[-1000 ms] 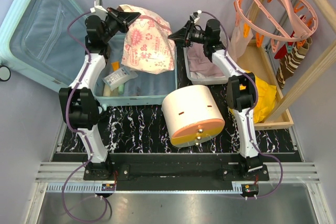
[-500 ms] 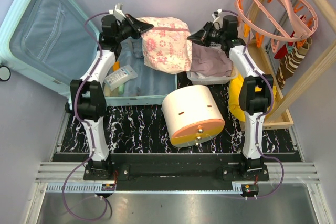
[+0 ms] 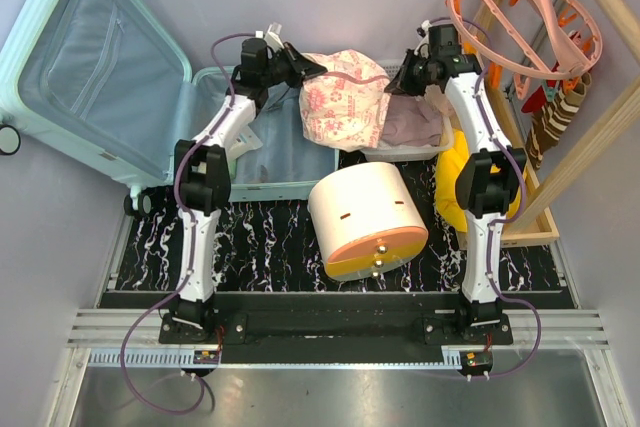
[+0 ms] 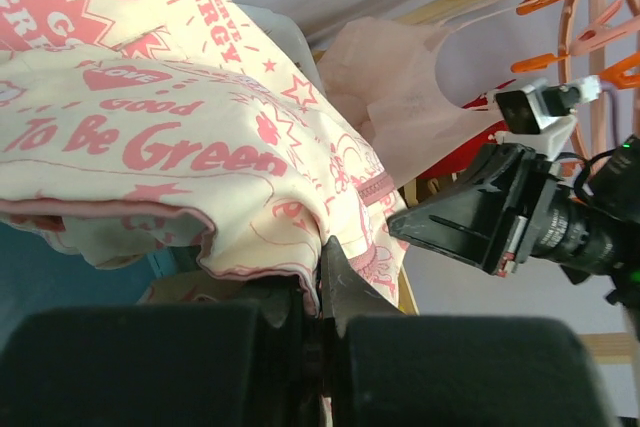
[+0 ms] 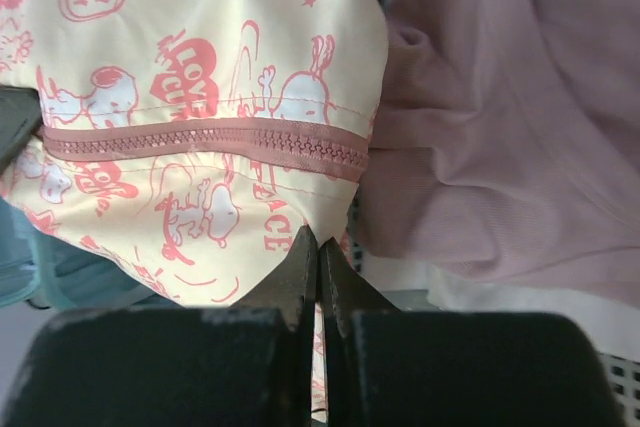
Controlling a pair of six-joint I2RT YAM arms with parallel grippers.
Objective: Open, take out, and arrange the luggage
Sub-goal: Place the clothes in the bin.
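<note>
Your left tool (image 3: 303, 69) and right tool (image 3: 398, 80) are each clamping the printed bag (image 3: 345, 99), hanging beside the basket (image 3: 395, 155), behind the cream cylinder (image 3: 368, 215); the mint luggage (image 3: 100, 77) is lying open far left.

Pink "GOOD" and "To Be Green" on the cream printed bag (image 4: 200, 127), "LOVE" inside a heart

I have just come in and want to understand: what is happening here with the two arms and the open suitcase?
Both arms hold one cream bag with pink print between them. The left gripper is shut on one edge, the right gripper on another edge near the zipper. The bag hangs over the far side of the table, between the open luggage and the white basket.
</note>
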